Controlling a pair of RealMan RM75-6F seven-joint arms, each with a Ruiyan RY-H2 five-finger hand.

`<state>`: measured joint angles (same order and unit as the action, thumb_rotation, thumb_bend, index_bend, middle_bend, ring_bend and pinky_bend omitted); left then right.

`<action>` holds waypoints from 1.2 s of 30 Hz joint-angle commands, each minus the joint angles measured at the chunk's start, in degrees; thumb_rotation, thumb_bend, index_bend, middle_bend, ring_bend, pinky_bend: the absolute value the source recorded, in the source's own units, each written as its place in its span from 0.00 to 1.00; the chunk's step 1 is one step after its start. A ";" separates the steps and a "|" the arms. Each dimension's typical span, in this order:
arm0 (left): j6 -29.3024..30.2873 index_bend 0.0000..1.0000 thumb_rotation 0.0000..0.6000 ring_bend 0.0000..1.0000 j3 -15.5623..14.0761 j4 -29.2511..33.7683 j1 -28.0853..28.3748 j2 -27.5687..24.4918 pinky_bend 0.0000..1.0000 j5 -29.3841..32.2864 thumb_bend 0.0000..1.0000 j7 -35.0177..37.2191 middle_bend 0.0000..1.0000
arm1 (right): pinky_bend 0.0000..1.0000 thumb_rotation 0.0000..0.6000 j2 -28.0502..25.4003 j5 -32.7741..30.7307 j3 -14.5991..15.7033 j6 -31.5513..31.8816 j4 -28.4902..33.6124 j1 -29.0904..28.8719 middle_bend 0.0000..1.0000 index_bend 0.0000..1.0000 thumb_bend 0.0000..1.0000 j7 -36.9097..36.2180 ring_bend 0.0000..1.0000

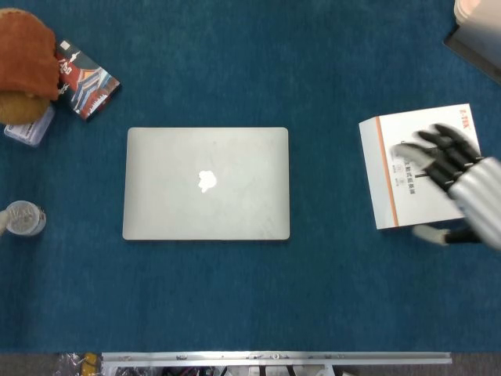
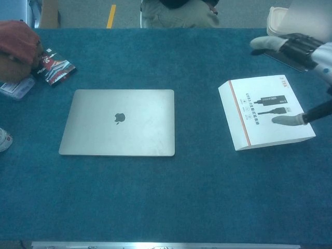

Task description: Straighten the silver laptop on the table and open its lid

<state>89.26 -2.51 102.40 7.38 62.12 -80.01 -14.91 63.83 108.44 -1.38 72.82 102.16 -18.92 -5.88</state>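
The silver laptop lies flat in the middle of the blue table, lid closed, logo facing up, its edges square to the table front. My right hand comes in from the right edge, fingers spread, hovering over the white box and holding nothing. It is well to the right of the laptop. Only a fingertip of my left hand shows, at the left edge of the head view.
A white cable box lies to the right of the laptop. At the far left are a brown plush, a red patterned pack and a small round jar. A pale container stands at the back right.
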 commanded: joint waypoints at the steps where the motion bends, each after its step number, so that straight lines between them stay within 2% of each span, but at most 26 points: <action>1: 0.57 0.00 1.00 0.00 0.26 -0.30 -0.70 -0.58 0.00 -0.30 0.20 0.27 0.00 | 0.07 0.99 2.50 0.11 -0.54 -3.28 1.68 -2.81 0.17 0.02 0.00 2.10 0.09; 10: 1.00 0.00 1.00 0.00 0.75 -0.67 -2.49 -2.54 0.00 -0.49 0.20 1.61 0.00 | 0.07 1.00 8.40 -4.67 -2.30 -11.53 3.30 -8.99 0.16 0.02 0.00 4.21 0.09; 20: 0.58 0.00 1.00 0.00 1.49 -0.60 -3.60 -5.38 0.00 -0.58 0.20 2.53 0.00 | 0.07 1.00 19.22 -12.24 -3.94 -19.67 0.68 -14.76 0.13 0.02 0.01 10.37 0.08; 24: 0.30 0.00 1.00 0.00 1.47 -0.42 -3.87 -5.84 0.00 -0.45 0.20 2.74 0.00 | 0.07 1.00 21.15 -14.24 -4.20 -20.90 0.11 -15.51 0.12 0.02 0.04 12.22 0.06; 28: -0.65 0.00 1.00 0.00 1.32 -0.44 -4.26 -6.48 0.00 -0.17 0.20 3.32 0.00 | 0.07 1.00 26.47 -19.27 -4.60 -24.00 -1.57 -17.17 0.12 0.02 0.04 18.08 0.05; 36: -0.68 0.00 1.00 0.00 1.38 -2.91 -4.70 -5.71 0.00 -2.29 0.20 4.98 0.00 | 0.07 1.00 35.95 -25.17 -5.42 -25.61 -8.25 -19.91 0.11 0.02 0.05 23.60 0.03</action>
<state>88.64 -1.10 99.59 2.74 56.40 -82.17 -10.04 97.72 84.46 -6.42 47.79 95.80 -37.84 16.02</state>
